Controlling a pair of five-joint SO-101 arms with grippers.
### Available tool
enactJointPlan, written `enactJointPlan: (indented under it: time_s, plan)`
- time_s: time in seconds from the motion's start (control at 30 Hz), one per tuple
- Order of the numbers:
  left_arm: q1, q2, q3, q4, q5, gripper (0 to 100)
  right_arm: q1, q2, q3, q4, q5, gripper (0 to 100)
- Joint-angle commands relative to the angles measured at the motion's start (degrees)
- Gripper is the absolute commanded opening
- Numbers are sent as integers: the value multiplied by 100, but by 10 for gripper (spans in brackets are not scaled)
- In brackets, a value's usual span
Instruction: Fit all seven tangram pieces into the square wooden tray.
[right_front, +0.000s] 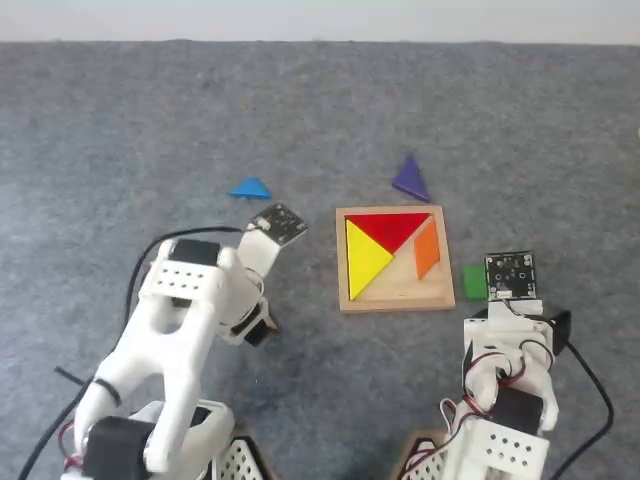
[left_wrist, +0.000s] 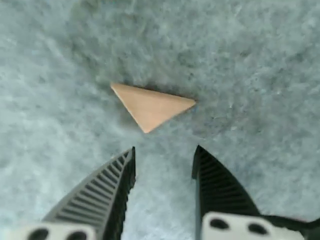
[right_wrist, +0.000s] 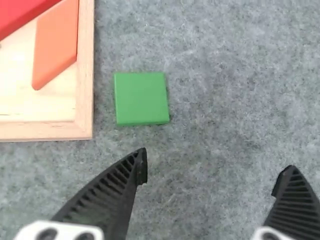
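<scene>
Tangram work stands part done on grey felt (right_front: 120, 120) as you look down over the table. At far left, your left arm (right_front: 185, 300) leans toward the middle, its wrist board covering the felt beneath it from above. A small blue triangle (right_front: 250, 189) lies just beyond. From the left wrist view you get the left gripper (left_wrist: 165, 148), jaws parted and gripping nothing. A pale tan triangle (left_wrist: 151, 106) lies flat on the felt just ahead of the tips, not touching them. At centre, the square wooden tray (right_front: 395, 303) holds three pieces: a large yellow triangle (right_front: 363, 257) along its left side, a large red triangle (right_front: 390, 230) along the far edge, and an orange parallelogram (right_front: 427, 247) by the right wall. Bare wood shows in the near part. A purple triangle (right_front: 410, 178) sits on the felt just beyond the tray's far edge. A green square (right_front: 473, 281) lies just off the right wall. From above it abuts the right arm's (right_front: 510, 345) wrist board, so its right edge is hard to make out. The right wrist view gives you the square whole and flat, a strip of felt between it and the rim. The right gripper (right_wrist: 216, 159) is spread wide short of the square, empty. That frame crops the tray to one corner.
</scene>
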Motion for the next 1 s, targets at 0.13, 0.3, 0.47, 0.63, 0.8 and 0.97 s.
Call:
enactJointPlan:
  time_s: [0.13, 0.3, 0.47, 0.63, 0.8, 0.97]
  plan:
    - [35, 677, 145, -1073, -88, 182, 4, 22, 105, 22, 62, 391]
    - [35, 1626, -286, -1336, -88, 182, 4, 22, 105, 22, 62, 391]
    - [246, 1996, -752, -1222, -53, 182, -13, 22, 105, 22, 70, 391]
    - [747, 1996, -1147, -1257, 422, 182, -13, 22, 105, 22, 70, 391]
    - [1116, 2048, -1560, -1240, 651, 182, -13, 22, 105, 22, 70, 391]
    - [1187, 2066, -1921, -1240, 721, 181, -13, 22, 105, 22, 70, 391]
